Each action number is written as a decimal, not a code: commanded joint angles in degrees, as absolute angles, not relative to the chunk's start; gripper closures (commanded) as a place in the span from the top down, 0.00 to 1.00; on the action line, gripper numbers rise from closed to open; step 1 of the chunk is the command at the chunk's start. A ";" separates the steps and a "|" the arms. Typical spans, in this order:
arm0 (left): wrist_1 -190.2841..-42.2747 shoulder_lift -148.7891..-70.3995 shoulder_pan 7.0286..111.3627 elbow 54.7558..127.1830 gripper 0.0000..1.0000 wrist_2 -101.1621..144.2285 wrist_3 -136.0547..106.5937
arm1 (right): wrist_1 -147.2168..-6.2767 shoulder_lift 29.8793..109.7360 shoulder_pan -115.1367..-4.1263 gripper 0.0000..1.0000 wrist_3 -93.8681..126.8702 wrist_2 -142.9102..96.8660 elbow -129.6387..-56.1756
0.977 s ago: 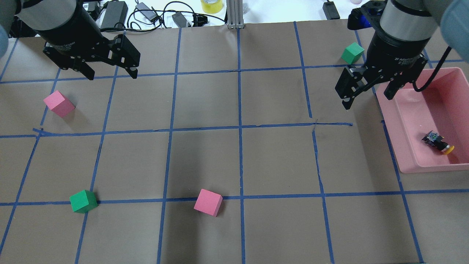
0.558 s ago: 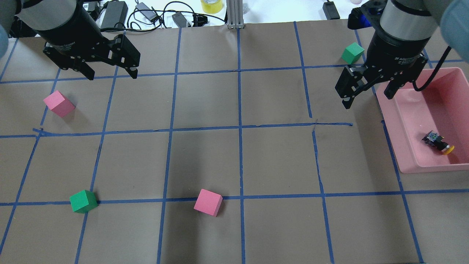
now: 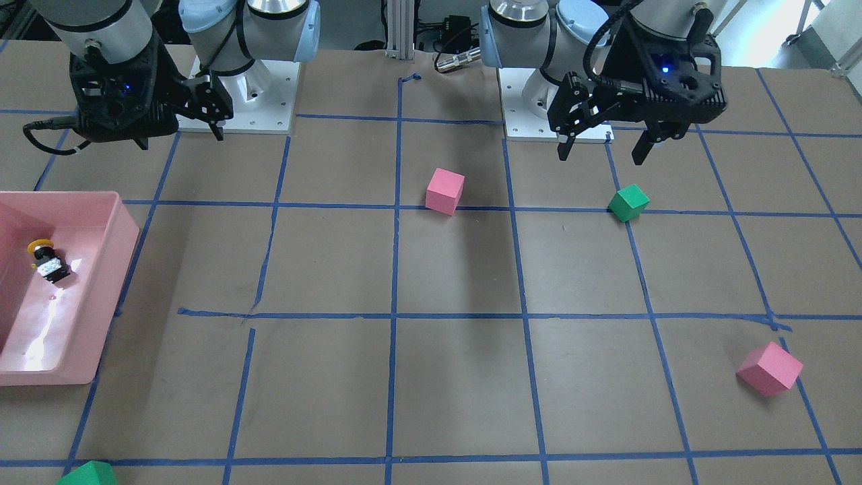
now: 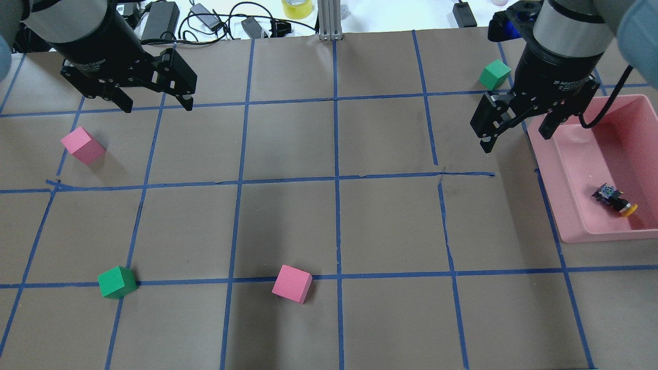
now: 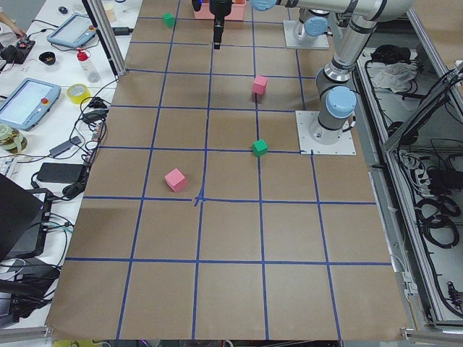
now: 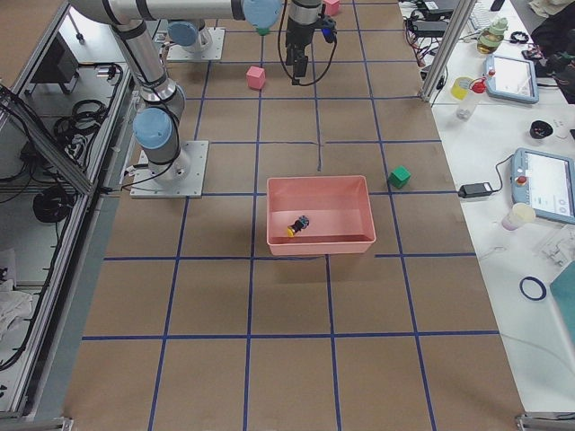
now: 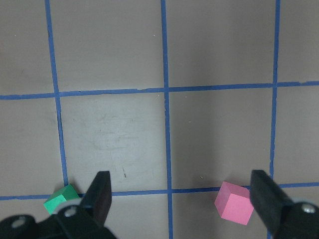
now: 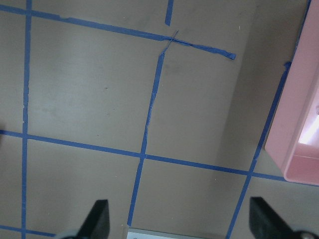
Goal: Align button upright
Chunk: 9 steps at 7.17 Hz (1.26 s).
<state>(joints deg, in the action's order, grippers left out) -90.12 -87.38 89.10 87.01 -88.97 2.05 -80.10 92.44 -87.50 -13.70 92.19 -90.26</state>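
The button (image 4: 615, 200) lies on its side in the pink bin (image 4: 560, 174) at the table's right, yellow cap toward the near edge. It also shows in the front view (image 3: 47, 261) and the right side view (image 6: 297, 226). My right gripper (image 4: 516, 135) is open and empty, high over the bin's far left corner, apart from the button. In its wrist view its fingertips (image 8: 98, 215) frame bare paper, with the bin's edge (image 8: 291, 149) at right. My left gripper (image 4: 156, 106) is open and empty at the far left.
Pink cubes (image 4: 83, 145) (image 4: 292, 283) and green cubes (image 4: 117, 282) (image 4: 494, 74) lie scattered on the brown paper with its blue tape grid. Cables and chargers (image 4: 205, 20) lie beyond the far edge. The left wrist view shows a green cube (image 7: 59, 199) and a pink cube (image 7: 233, 202).
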 commanded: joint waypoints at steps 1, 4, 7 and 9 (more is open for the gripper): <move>-90.26 -87.36 89.12 87.01 1.00 -88.86 2.02 | -81.20 92.29 -87.54 1.00 -13.98 91.50 -90.26; -90.26 -87.36 88.95 87.01 1.00 -88.51 2.81 | -84.54 92.02 -84.75 1.00 -14.58 92.28 -90.79; -90.35 -87.36 88.86 87.01 1.00 -88.42 2.81 | -90.04 90.10 -70.36 1.00 -34.36 92.20 -91.84; -90.26 -87.28 88.95 87.19 1.00 -88.33 2.81 | -96.38 87.81 -64.98 1.00 -53.28 92.20 -92.98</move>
<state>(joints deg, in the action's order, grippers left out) -90.33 -87.34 88.90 87.05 -88.44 2.81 -92.30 89.08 -68.63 -42.50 92.18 -92.09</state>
